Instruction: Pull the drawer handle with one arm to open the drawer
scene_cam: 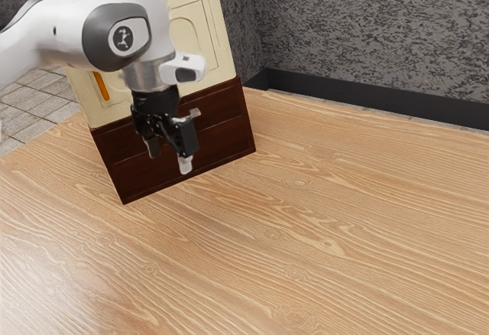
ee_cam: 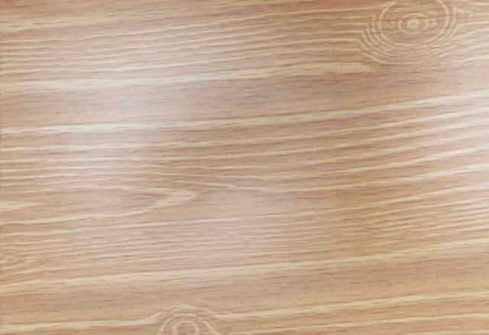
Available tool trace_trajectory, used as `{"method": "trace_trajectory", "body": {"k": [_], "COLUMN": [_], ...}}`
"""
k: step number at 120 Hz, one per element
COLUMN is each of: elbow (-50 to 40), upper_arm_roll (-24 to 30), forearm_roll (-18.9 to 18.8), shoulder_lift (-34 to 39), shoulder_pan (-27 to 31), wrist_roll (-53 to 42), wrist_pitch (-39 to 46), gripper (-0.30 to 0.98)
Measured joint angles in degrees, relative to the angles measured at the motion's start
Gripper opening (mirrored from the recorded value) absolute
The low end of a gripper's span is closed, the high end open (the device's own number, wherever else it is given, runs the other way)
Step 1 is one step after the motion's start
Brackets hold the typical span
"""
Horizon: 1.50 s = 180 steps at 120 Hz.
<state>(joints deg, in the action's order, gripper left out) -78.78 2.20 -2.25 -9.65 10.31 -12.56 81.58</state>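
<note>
My gripper point(scene_cam: 169, 157) is wide, fingers apart, pointing down by the cabinet's dk-brown lower front point(scene_cam: 223, 125). Orange handle point(scene_cam: 101, 86) is on its cream upper front point(scene_cam: 211, 40), toward the ext. view's left. Wrist cam: wood-grain tabletop point(ee_cam: 244, 151) below me.

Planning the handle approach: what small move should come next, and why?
Probably shift the open tool toward the exterior view's left: the orange bar on the cream cabinet front, likely the handle, lies to that side, and the tool's fingertips already stand apart.
</note>
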Motion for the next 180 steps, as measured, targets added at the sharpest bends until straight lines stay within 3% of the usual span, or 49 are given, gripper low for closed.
{"method": "trace_trajectory", "body": {"k": [12, 32, 48, 89, 138, 180], "elbow": [-8.2, -13.5, -14.7, -14.9, -13.8, -6.8], "upper_arm_roll": [0.0, 0.4, -0.8, -0.9, -1.0, -0.5], "forearm_roll": [-1.1, -8.0, -10.1, -15.8, -16.9, -16.5], "shoulder_lift": [4.7, 7.0, 7.2, 6.0, 3.2, -2.2], "shoulder_pan": [-0.2, -2.8, -4.6, -2.2, 0.6, 0.8], "wrist_roll": [-1.0, -3.6, -6.5, -13.8, -20.4, -24.5], "wrist_pitch": [5.0, 12.9, 16.9, 25.6, 30.2, 30.8], "gripper": [0.69, 0.69, 0.69, 0.69, 0.69, 0.69]}}
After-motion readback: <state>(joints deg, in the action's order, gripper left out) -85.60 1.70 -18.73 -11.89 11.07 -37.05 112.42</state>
